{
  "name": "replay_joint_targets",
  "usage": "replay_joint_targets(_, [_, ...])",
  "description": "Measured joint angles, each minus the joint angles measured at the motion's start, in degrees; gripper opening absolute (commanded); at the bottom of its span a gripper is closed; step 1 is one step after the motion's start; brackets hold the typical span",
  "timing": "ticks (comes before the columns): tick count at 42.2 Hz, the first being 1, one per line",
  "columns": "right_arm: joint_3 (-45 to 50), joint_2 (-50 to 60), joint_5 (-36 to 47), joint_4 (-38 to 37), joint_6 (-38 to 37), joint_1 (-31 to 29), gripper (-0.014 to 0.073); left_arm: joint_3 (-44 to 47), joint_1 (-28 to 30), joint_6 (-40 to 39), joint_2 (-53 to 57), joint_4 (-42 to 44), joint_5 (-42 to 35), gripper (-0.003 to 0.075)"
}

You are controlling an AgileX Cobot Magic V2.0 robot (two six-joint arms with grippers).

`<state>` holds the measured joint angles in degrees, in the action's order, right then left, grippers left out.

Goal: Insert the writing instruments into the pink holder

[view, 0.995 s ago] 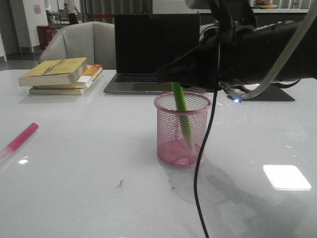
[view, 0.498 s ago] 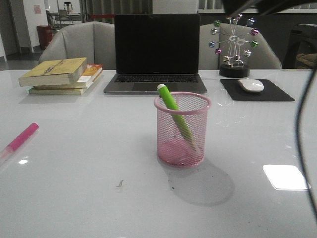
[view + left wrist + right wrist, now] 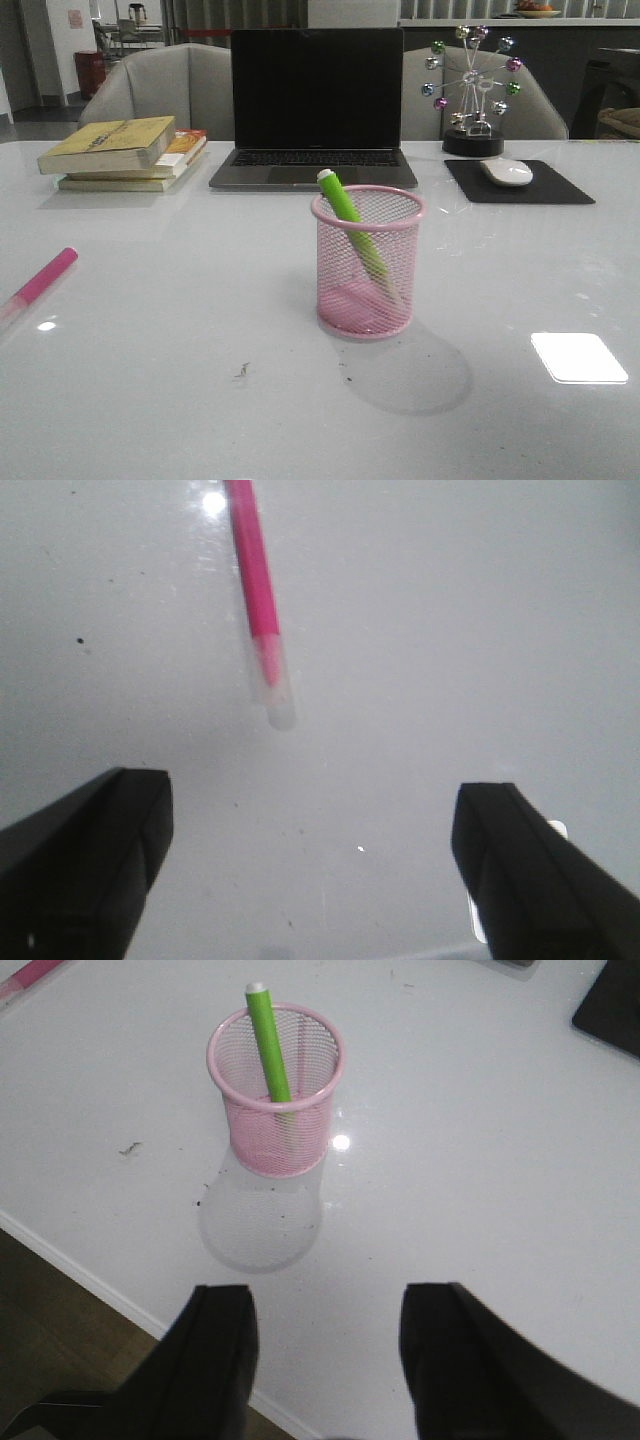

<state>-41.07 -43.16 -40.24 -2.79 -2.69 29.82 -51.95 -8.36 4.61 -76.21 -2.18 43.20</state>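
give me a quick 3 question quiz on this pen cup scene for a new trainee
1. True or false: the green pen stands inside the pink holder, leaning on its rim.
2. Multiple choice: where is the pink pen? A) in the holder B) flat on the table, far to the robot's left C) on the books
3. Fill in: in its wrist view the left gripper is ____ with nothing between its fingers.

Key
1. True; its whitish tip sticks out above the rim.
2. B; the left wrist view shows it lying on the table beyond the fingers.
3. Open. The right gripper is open and empty too.
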Motion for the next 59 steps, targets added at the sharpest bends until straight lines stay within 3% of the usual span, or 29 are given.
replay_joint_targets(15, [0.0, 0.0, -0.1, 0.1, 0.1, 0.0, 0.0449, -17.2, 2.1, -0.3, -25.5, 0.8, -1.1, 0.0613])
replay_joint_targets(27, [0.0, 0.0, -0.1, 0.1, 0.1, 0.0, 0.0449, -27.6, 2.1, -0.3, -39.1, 1.7, -0.2, 0.0613])
replay_joint_targets(42, [0.0, 0.0, -0.1, 0.1, 0.1, 0.0, 0.0449, -31.6, 2.1, -0.3, -42.5, 2.2, 0.1, 0.0373])
replay_joint_targets(59, [0.0, 0.0, -0.1, 0.1, 0.1, 0.0, 0.0449, -31.9, 2.1, -0.3, -43.0, 2.2, 3.0, 0.0335])
